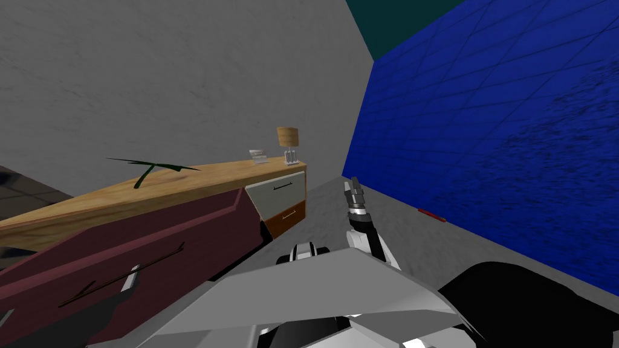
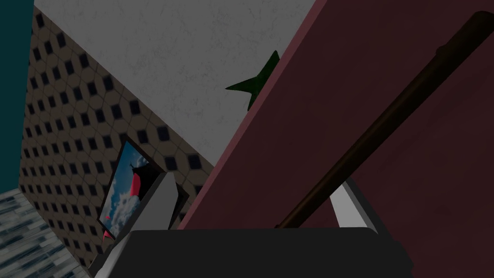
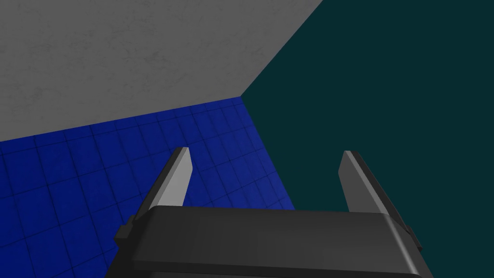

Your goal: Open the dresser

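The dresser [image 1: 199, 178] runs along the left of the head view, its maroon front [image 1: 181, 232] standing out from the body at lower left. The left pincer [image 2: 255, 181] is wide open with that front's dark handle [image 2: 386, 116] between its fingers, clamping nothing. The right pincer [image 1: 352, 186], at centre, is open and empty.

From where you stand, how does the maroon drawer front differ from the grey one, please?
The maroon drawer front spans most of the dresser; the grey drawer front fills only its far end. The maroon one has a long dark bar handle, the grey one a short handle. The maroon one juts out, with the left gripper around its bar, jaws open; the grey one sits flush. Both lie under the wooden top.
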### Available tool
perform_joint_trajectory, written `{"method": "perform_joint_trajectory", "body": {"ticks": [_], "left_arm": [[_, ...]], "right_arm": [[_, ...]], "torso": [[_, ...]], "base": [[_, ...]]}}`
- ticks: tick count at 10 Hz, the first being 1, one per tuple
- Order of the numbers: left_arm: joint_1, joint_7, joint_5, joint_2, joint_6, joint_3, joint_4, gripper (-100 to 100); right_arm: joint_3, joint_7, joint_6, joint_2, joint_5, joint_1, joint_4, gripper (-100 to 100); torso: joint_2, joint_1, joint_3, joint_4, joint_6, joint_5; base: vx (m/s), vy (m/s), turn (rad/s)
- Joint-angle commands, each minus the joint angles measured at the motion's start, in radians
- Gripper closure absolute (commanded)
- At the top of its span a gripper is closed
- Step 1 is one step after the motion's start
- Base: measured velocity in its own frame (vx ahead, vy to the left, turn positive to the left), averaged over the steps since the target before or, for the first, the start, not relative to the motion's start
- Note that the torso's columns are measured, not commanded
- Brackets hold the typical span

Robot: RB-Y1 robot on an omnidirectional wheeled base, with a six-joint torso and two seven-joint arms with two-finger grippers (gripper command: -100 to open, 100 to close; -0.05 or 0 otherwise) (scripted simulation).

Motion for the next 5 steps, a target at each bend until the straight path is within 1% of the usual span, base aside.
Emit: {"method": "perform_joint_trajectory", "body": {"ticks": [1,5], "left_arm": [[0.001,-0.001,0.0,-0.001,0.001,-0.001,0.002,0],[0.002,-0.001,0.0,-0.003,0.005,-0.003,0.005,0]], "right_arm": [[0.0,0.0,0.0,0.0,0.0,0.0,0.0,0],[0.0,0.0,0.0,0.0,0.0,0.0,0.0,0]], "torso": [[0.0,0.001,0.0,0.0,-0.001,0.001],[-0.003,0.004,-0.002,-0.002,-0.002,0.003]], "base": [[0.0,0.0,0.0],[0.0,0.0,0.0]]}}
